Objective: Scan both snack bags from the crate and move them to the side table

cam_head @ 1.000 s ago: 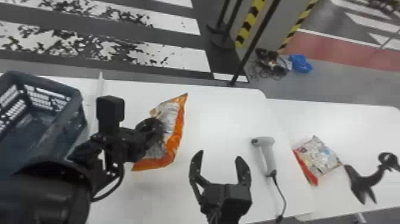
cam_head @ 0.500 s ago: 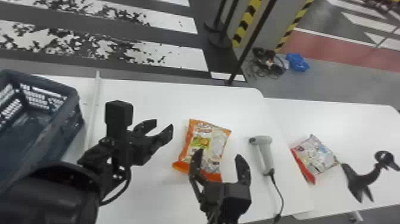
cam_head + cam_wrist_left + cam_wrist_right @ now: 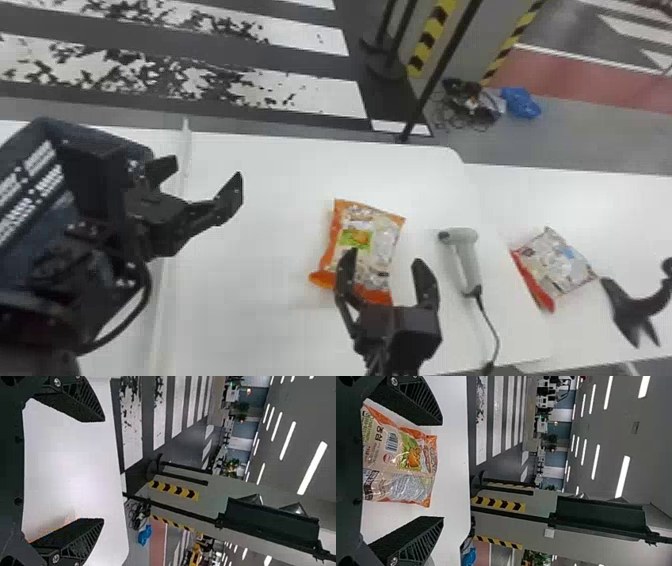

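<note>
While both of my grippers had their fingers spread wide, the left one point(image 3: 202, 176) hung over the table's left part, its arm covering much of the blue crate point(image 3: 100, 131). My right gripper point(image 3: 384, 261) was parted around open space, its left finger overlapping the orange snack bag point(image 3: 367, 232) in the head view; the bag lay flat on the white table point(image 3: 270, 170), and I could not tell whether that finger touched it.

Just right of that bag, the gray scanner point(image 3: 464, 252) stood in the way of a low path across, its cord point(image 3: 491, 325) trailing toward the near edge. Beyond it, the red-edged snack bag point(image 3: 557, 262) lay on the side table point(image 3: 590, 200), beside a black stand point(image 3: 635, 306).

A broad stretch of tabletop separated my left gripper from the orange snack bag, and more reached to the far edge and its rounded corner.
</note>
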